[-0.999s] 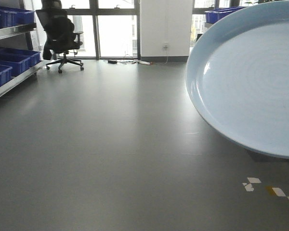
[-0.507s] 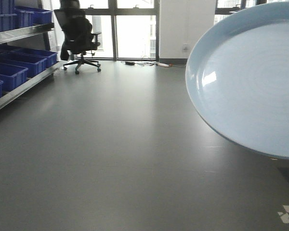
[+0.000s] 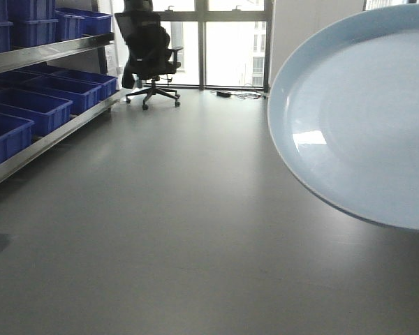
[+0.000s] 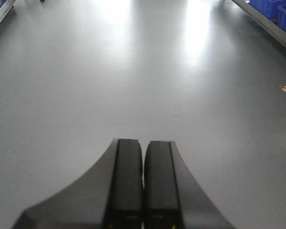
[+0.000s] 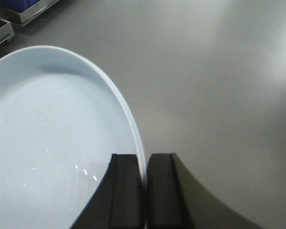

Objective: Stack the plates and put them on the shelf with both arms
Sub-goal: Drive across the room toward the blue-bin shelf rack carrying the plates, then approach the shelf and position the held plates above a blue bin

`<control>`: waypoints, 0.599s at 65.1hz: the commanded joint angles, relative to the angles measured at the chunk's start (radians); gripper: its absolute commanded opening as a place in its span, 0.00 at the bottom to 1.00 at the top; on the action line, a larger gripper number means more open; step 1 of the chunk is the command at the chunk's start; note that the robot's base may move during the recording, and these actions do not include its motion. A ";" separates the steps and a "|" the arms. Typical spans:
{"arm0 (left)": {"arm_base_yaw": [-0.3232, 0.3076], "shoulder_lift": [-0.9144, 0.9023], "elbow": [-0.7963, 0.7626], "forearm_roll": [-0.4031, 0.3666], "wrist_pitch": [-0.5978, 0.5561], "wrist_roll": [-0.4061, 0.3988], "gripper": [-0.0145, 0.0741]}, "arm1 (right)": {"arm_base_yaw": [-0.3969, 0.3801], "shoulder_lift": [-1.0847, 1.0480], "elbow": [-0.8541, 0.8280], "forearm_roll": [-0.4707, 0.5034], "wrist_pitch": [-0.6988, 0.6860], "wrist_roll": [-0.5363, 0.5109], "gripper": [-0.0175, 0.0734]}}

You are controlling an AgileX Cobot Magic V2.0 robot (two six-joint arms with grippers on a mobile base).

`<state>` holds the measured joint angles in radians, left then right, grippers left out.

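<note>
A pale blue round plate (image 3: pixel 366 118) fills the right side of the front view, held up in the air and tilted. In the right wrist view the same plate (image 5: pixel 47 138) spreads to the left, and my right gripper (image 5: pixel 145 160) is shut on its rim, one finger inside and one outside. My left gripper (image 4: pixel 143 145) hangs over bare grey floor with its fingers pressed together and nothing between them. Only one plate shows. A metal shelf (image 3: pixel 52 132) runs along the left wall in the front view.
Several blue bins (image 3: pixel 28 112) fill the shelf on the left. A black office chair (image 3: pixel 150 59) stands by the far windows. More blue bins (image 4: pixel 276 9) sit on a rack at the top right of the left wrist view. Grey floor (image 3: pixel 160 230) lies ahead.
The whole front view has shifted: shelf, bins and chair slid to the right and closer. The floor marks at the lower right have gone from view. The plate stays at the right.
</note>
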<state>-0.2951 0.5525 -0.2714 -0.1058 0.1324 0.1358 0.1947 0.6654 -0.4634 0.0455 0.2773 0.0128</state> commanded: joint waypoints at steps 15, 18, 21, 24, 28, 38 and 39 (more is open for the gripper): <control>0.001 0.002 -0.030 -0.002 -0.084 -0.002 0.28 | -0.007 -0.002 -0.034 -0.001 -0.095 -0.004 0.25; 0.001 0.002 -0.030 -0.002 -0.084 -0.002 0.28 | -0.007 -0.002 -0.034 -0.001 -0.095 -0.004 0.25; 0.001 0.002 -0.030 -0.002 -0.084 -0.002 0.28 | -0.007 -0.002 -0.034 -0.001 -0.095 -0.004 0.25; 0.001 0.002 -0.030 -0.002 -0.084 -0.002 0.28 | -0.007 -0.002 -0.034 -0.001 -0.095 -0.004 0.25; 0.001 0.002 -0.030 -0.002 -0.084 -0.002 0.28 | -0.007 -0.002 -0.034 -0.001 -0.095 -0.004 0.25; 0.001 0.002 -0.030 -0.002 -0.084 -0.002 0.28 | -0.007 -0.002 -0.034 -0.001 -0.095 -0.004 0.25; 0.001 0.002 -0.030 -0.002 -0.084 -0.002 0.28 | -0.007 -0.002 -0.034 -0.001 -0.095 -0.004 0.25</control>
<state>-0.2951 0.5525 -0.2714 -0.1058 0.1324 0.1358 0.1947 0.6654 -0.4634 0.0455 0.2773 0.0128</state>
